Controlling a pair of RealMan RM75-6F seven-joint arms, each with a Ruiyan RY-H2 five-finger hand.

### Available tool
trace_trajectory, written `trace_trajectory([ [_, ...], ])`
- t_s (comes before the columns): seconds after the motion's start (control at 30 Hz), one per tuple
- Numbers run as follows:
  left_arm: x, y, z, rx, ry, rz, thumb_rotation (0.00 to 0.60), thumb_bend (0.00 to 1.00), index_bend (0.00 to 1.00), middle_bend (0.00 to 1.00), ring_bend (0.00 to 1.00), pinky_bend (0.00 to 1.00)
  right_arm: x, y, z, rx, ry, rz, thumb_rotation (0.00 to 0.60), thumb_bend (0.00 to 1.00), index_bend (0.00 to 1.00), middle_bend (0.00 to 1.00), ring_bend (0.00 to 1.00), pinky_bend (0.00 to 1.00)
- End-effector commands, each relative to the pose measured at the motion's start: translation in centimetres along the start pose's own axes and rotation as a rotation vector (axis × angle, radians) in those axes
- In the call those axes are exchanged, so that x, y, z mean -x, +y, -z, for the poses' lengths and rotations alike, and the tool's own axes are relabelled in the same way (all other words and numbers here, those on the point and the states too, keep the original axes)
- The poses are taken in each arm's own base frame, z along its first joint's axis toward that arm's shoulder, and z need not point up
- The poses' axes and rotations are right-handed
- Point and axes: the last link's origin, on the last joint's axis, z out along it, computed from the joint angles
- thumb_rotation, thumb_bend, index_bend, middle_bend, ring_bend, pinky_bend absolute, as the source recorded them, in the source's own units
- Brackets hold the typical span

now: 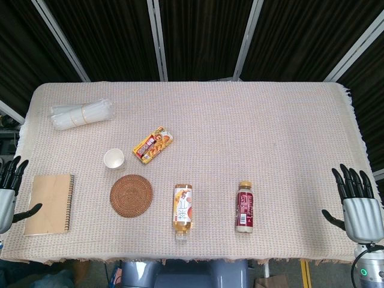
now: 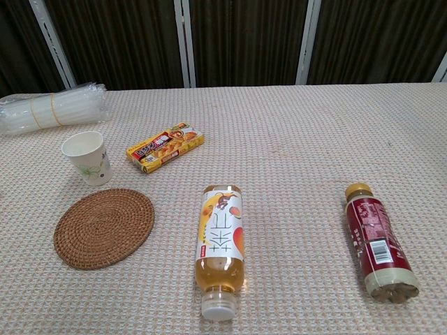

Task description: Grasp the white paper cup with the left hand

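The white paper cup [image 1: 114,159] [image 2: 86,158] stands upright on the table left of centre, just behind a round woven coaster [image 1: 131,195] [image 2: 104,227]. My left hand [image 1: 8,191] is at the table's left edge, fingers spread, holding nothing, well left of the cup. At the right edge my right hand [image 1: 359,203] is also spread and empty. Neither hand shows in the chest view.
A spiral notebook [image 1: 50,204] lies between my left hand and the coaster. A bag of plastic straws [image 1: 81,114] [image 2: 50,108] lies at back left. A snack box [image 1: 153,144] [image 2: 165,147], an orange drink bottle [image 1: 183,212] [image 2: 220,250] and a red bottle [image 1: 245,207] [image 2: 378,242] lie flat.
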Motion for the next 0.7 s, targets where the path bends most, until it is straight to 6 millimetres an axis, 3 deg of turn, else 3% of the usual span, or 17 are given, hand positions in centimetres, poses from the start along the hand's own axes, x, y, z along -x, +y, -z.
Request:
trace_trajectory([
  [0.03, 0.0, 0.1, 0.0, 0.001, -0.003, 0.0, 0.6, 0.0, 0.0, 0.0, 0.0, 0.0, 0.0, 0.1, 0.0, 0.001, -0.005, -0.001, 0.6, 0.0, 0.0, 0.0, 0.0, 0.0],
  [0.23, 0.7, 0.4, -0.3, 0.006, -0.038, -0.009, 0.6, 0.0, 0.0, 0.0, 0.0, 0.0, 0.0, 0.0, 0.0, -0.003, -0.024, -0.018, 0.6, 0.0, 0.0, 0.0, 0.0, 0.0],
  [0.3, 1.3, 0.9, -1.3, 0.009, -0.072, -0.011, 0.6, 0.0, 0.0, 0.0, 0.0, 0.0, -0.1, 0.0, -0.1, -0.003, -0.028, -0.025, 0.6, 0.0, 0.0, 0.0, 0.0, 0.0],
  [0.53, 3.6, 5.8, -9.2, 0.095, -0.172, -0.062, 0.6, 0.0, 0.0, 0.0, 0.0, 0.0, -0.1, -0.1, -0.9, 0.007, -0.051, -0.024, 0.6, 0.0, 0.0, 0.0, 0.0, 0.0],
  [0.7, 4.8, 9.5, -13.3, 0.161, -0.197, -0.13, 0.6, 0.0, 0.0, 0.0, 0.0, 0.0, 0.1, 0.1, -1.3, 0.03, -0.062, -0.016, 0.6, 0.0, 0.0, 0.0, 0.0, 0.0],
])
